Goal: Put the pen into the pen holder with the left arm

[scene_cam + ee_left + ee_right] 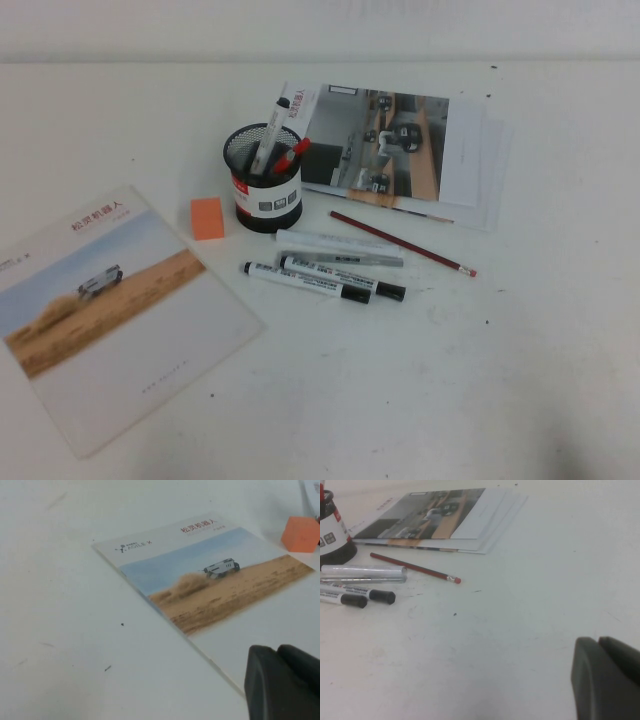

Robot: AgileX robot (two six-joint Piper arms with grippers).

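The black wire-mesh pen holder (265,180) with a white label band stands at the middle of the table; its edge also shows in the right wrist view (332,535). A white-barrelled pen (272,128) leans inside it, small black tip up, beside a red pen (293,153). Neither arm shows in the high view. My left gripper (278,649) is shut and empty, low over the table next to the desert brochure (220,590). My right gripper (598,640) is shut and empty over bare table, well to the right of the markers.
Two labelled white markers (325,278), a grey-silver pen (340,246) and a red pencil (400,243) lie right of the holder. An orange eraser (207,217) lies to its left. A desert brochure (110,310) lies front left, a stack of leaflets (400,150) behind.
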